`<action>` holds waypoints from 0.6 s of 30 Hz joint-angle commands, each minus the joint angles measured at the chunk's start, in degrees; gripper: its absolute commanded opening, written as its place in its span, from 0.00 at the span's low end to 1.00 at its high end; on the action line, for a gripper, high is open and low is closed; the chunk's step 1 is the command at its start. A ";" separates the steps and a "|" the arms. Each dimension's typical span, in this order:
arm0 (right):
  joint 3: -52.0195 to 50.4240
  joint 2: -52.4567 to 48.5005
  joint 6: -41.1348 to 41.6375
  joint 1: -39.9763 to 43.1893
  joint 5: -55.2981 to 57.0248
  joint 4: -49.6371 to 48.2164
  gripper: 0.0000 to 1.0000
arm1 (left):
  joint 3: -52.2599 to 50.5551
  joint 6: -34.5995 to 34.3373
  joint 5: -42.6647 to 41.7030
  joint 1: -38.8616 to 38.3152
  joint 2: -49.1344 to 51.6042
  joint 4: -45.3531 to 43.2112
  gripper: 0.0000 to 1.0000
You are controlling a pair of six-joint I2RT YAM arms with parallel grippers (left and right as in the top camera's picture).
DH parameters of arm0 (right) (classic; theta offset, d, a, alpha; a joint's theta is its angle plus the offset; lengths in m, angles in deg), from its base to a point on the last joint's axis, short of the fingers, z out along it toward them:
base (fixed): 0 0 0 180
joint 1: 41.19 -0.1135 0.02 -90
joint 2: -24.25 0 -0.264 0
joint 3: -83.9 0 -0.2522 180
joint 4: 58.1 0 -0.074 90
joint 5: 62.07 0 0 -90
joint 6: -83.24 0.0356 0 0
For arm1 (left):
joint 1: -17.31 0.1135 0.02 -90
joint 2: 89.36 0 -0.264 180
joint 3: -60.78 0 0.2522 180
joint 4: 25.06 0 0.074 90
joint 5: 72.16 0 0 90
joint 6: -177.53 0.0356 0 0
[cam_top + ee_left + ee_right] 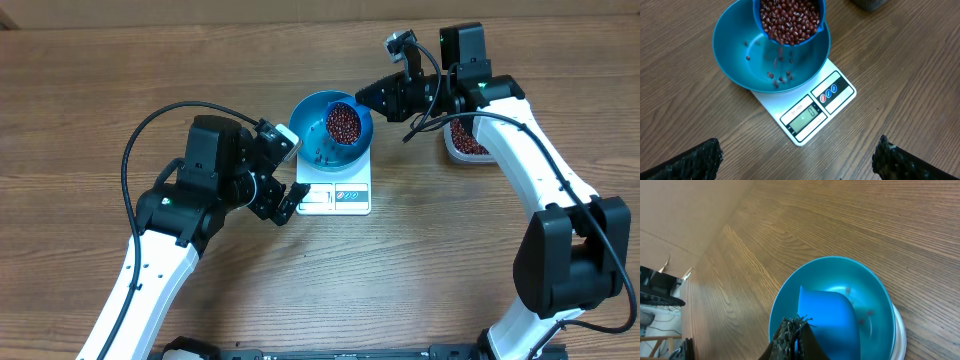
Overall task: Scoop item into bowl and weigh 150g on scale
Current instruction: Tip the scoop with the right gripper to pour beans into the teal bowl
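Spilling beans from scoop in right gripper into bowl atop scale

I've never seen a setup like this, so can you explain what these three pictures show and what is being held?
It is two robot arms at a wooden table. One picture looks down from above; the other two come from cameras on the wrists. A teal bowl sits on a white scale. The right gripper is shut on a blue scoop, tipped so red-brown beans fall into the bowl. The left gripper is open beside the scale, holding nothing. A clear tub with more beans stands by the right arm.
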 commanded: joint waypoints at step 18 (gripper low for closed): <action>1.44 1.79 -0.72 -0.09 -0.87 -3.08 0.04 | -0.55 0.87 -1.01 0.24 0.35 -0.20 1.00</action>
